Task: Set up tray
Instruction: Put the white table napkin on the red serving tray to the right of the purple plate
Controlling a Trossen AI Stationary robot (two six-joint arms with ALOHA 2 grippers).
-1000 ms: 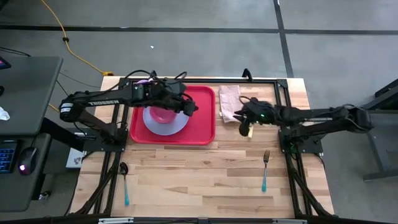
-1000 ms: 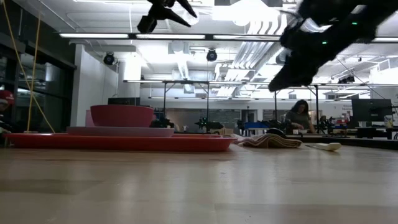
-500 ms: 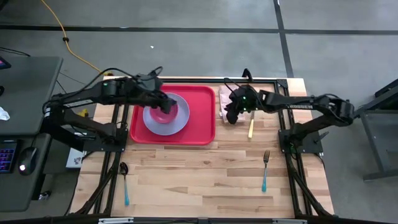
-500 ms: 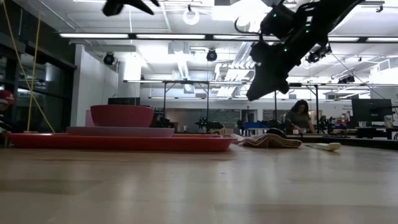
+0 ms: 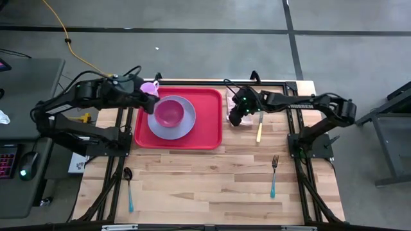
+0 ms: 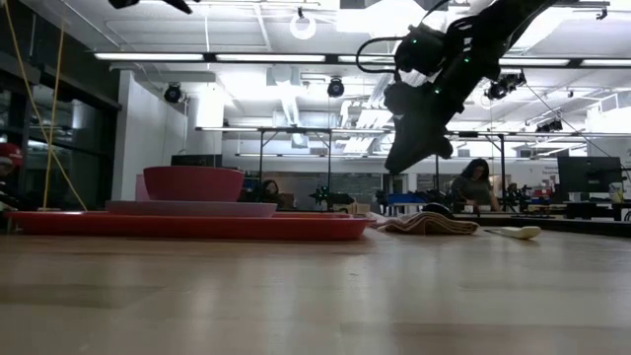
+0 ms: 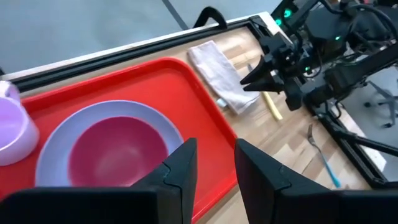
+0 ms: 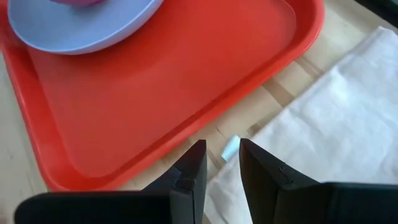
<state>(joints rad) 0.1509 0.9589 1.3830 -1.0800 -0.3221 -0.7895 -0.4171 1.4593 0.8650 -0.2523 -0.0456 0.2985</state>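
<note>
The red tray (image 5: 207, 131) lies on the table's far half. On it sits a lavender plate (image 5: 185, 126) with a magenta bowl (image 5: 169, 113) in it, and a lavender cup (image 5: 149, 88) stands at the tray's far left corner. My left gripper (image 5: 154, 99) hangs high over the tray's left edge, beside the cup, open by a narrow gap (image 7: 214, 146) and holding nothing. My right gripper (image 5: 235, 119) hovers above the folded cloth napkin (image 8: 323, 118), just right of the tray. Its fingers are narrowly open (image 8: 222, 149) with nothing between them.
A yellow-handled knife (image 5: 259, 131) lies right of the napkin. A pale blue tip (image 8: 230, 147) sticks out from under the napkin. A fork (image 5: 274, 173) lies near right and a spoon (image 5: 128, 187) near left. A black frame (image 5: 292, 102) borders the table.
My left gripper has drawn back from above the bowl toward the table's left edge, rising. My right gripper has swung from beside the knife toward the left, over the napkin. The plate, bowl, napkin and knife have stayed put.
</note>
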